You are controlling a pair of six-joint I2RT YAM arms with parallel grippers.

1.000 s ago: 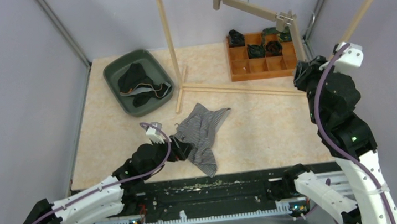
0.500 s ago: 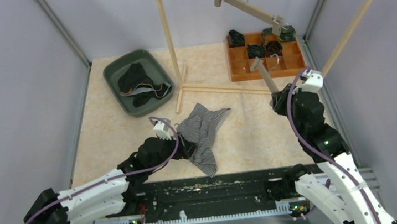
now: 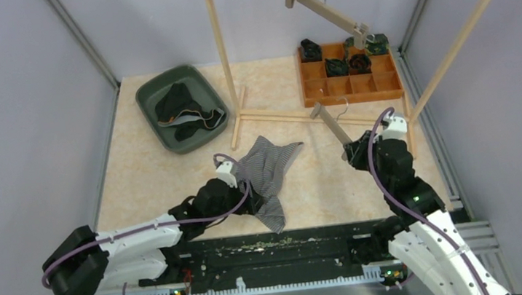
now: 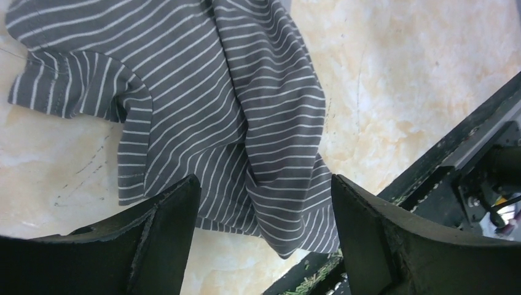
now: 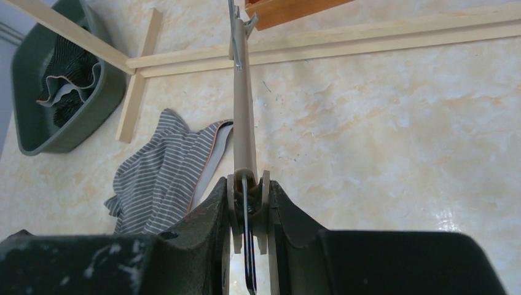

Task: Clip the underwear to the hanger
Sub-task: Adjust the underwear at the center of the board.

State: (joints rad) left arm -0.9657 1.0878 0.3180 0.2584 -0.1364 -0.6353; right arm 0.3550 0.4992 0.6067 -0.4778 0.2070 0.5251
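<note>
Marble tabletop [image 3: 144, 174], hanger [image 3: 333, 125] lowered, left fingers [image 4: 166, 239] nearer underwear [image 3: 267, 165]

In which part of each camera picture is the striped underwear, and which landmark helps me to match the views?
Top external: underwear at centre, lower right of the bin.
Left wrist: underwear fills upper left and centre.
Right wrist: underwear at lower left, left of the hanger.
Landmark: the marbled table is in all three; the bin is in top external and right wrist only.
</note>
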